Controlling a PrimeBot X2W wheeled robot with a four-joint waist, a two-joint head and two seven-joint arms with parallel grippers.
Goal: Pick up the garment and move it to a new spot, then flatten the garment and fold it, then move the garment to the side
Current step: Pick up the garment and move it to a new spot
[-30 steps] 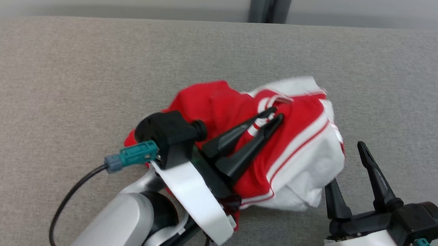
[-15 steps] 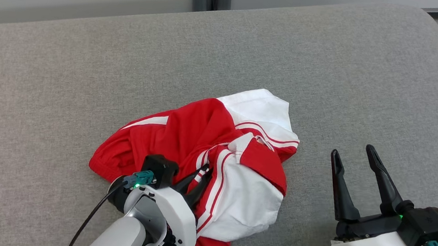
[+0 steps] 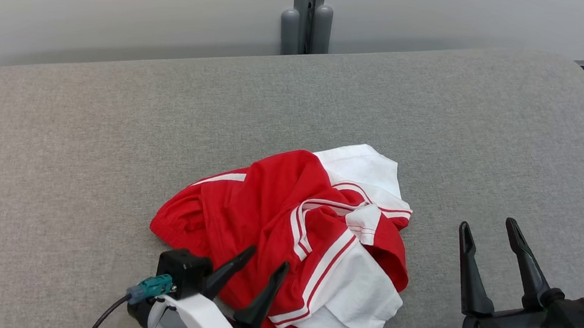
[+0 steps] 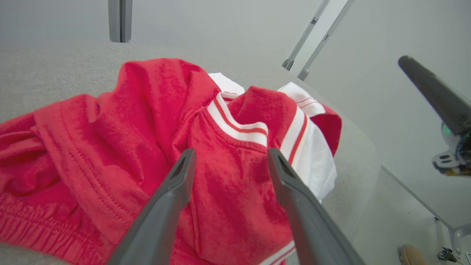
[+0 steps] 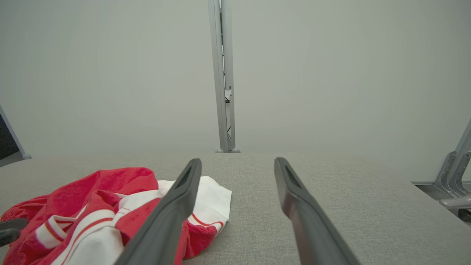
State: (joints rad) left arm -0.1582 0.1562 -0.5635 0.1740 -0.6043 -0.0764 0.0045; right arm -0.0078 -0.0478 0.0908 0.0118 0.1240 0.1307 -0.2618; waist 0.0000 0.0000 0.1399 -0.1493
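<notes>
On the grey upholstered surface (image 3: 85,139), a little right of its middle and toward the near edge, the garment (image 3: 286,222) lies in a crumpled heap. Red cloth makes up its left and far side, white panels show at the far right and near right, and white-and-red striped bands cross the folds between. The left gripper (image 3: 268,256) is over the heap's near edge. Its two dark fingers stand spread apart, pointing far and slightly right above the red cloth, with nothing pinched between them. In the left wrist view red fabric shows through the gap between the fingers; whether the tips brush the cloth I cannot tell. A teal connector (image 3: 151,285) with a black cable (image 3: 104,318) sits on the left side of that gripper's wrist. Well to the right of the heap, the right gripper (image 3: 487,223) hangs over bare surface, its fingers likewise wide apart and empty, pointing to the far side. It is clear of the garment, whose right edge is the part closest to it. In the right wrist view the heap lies to the left, partly behind the left finger, and bare grey surface stretches between the fingers. At the far edge a grey upright post (image 3: 307,21) rises against a pale wall (image 3: 125,8).
</notes>
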